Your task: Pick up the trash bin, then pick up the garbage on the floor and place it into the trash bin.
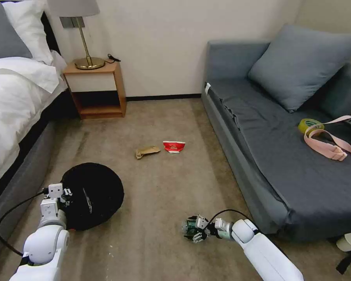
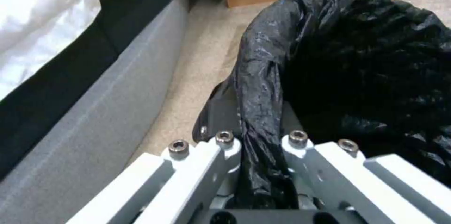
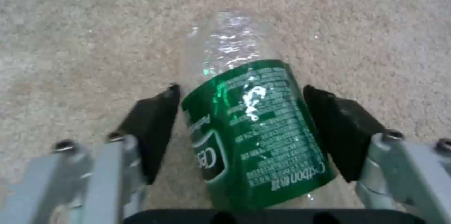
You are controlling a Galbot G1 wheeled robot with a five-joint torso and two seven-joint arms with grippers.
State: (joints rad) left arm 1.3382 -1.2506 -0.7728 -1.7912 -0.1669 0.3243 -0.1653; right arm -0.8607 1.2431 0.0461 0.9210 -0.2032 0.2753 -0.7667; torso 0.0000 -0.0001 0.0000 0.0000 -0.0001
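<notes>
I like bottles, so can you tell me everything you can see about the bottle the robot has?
The bottle is clear, crinkly plastic with a shiny green label printed in white. It lies between the two dark pads of the right tool, which are closing on the label from both sides. Its clear, unlabelled end points away from the wrist over the beige carpet. No cap can be seen. In the head view it sits low, near the sofa's front corner.

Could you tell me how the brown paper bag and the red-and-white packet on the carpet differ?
The brown paper bag is plain tan and crumpled long; the red-and-white packet is bright, printed, flatter and more compact. The bag lies nearer the bed side, the packet nearer the sofa. Both rest untouched on the carpet, side by side.
</notes>
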